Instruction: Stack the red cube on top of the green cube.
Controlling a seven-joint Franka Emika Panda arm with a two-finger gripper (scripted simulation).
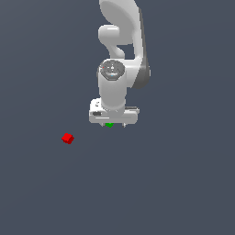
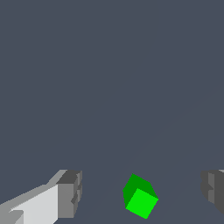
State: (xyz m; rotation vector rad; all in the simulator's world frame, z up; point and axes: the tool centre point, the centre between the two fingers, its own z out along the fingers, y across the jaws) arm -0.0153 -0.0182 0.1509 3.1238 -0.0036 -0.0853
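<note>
The red cube [image 1: 68,138] lies on the dark grey floor, well to the exterior view's left of the arm and a little nearer the camera. The green cube [image 1: 109,125] peeks out as a sliver under the white gripper [image 1: 113,124]; in the wrist view the green cube [image 2: 139,196] rests on the floor below the gap between the fingers, rotated at an angle. The gripper [image 2: 142,194] is open, its grey fingertips [image 2: 70,194] wide apart and holding nothing. The red cube is outside the wrist view.
The white arm [image 1: 120,55] rises behind the gripper toward the top of the exterior view. The dark grey floor [image 1: 174,183] stretches out flat on every side.
</note>
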